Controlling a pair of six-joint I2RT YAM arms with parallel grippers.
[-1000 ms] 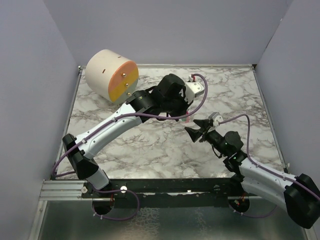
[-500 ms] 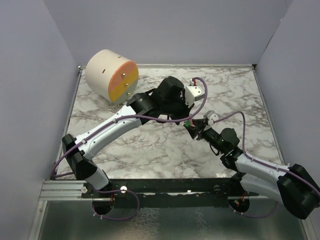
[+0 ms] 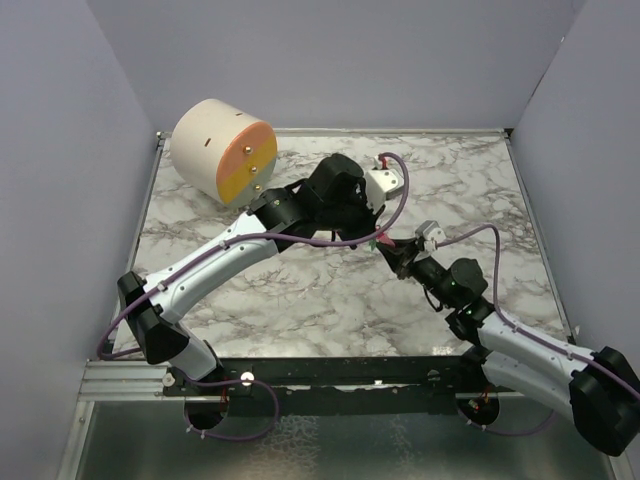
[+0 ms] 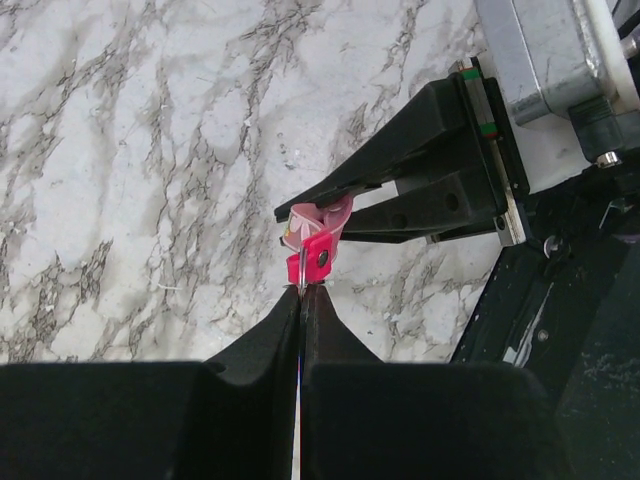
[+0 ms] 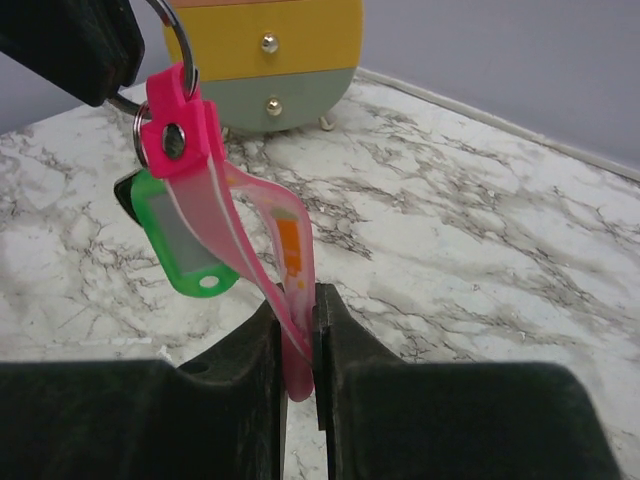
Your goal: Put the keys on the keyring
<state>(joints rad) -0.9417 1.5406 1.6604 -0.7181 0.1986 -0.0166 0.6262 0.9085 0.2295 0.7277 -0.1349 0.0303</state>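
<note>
Holding the ring end: left gripper (image 4: 302, 298), its fingers clenched flat together on the thin metal ring (image 5: 188, 50) of the keyring (image 5: 185, 125).
Right gripper (image 5: 298, 325): fingers pinched on the lower end of the pink strip (image 5: 235, 225), which pokes out a little below the grip.
Keyring: up in the air between the two grippers, above the middle of the table (image 3: 300, 290), held only by the fingers. The pink strip starts at a block with a rivet hole beside the ring and runs down to the right gripper. It is bowed and twisted, with an orange patch on one face.
Green key (image 5: 185, 250): a small flat piece with a pale window and a hole at its low end. It hangs just behind the pink strip, below the ring. Its top sits close to the ring; whether it is threaded on cannot be told.
Arms: in the top view both reach to the middle of the table and meet tip to tip. The left one comes in from the left, the right one from the near right.
Drum (image 3: 222, 150): cream and round, lying on its side at the far left corner, well apart from the grippers. Its flat face is orange and yellow with small metal knobs.
Table: white marble pattern with grey veins.
</note>
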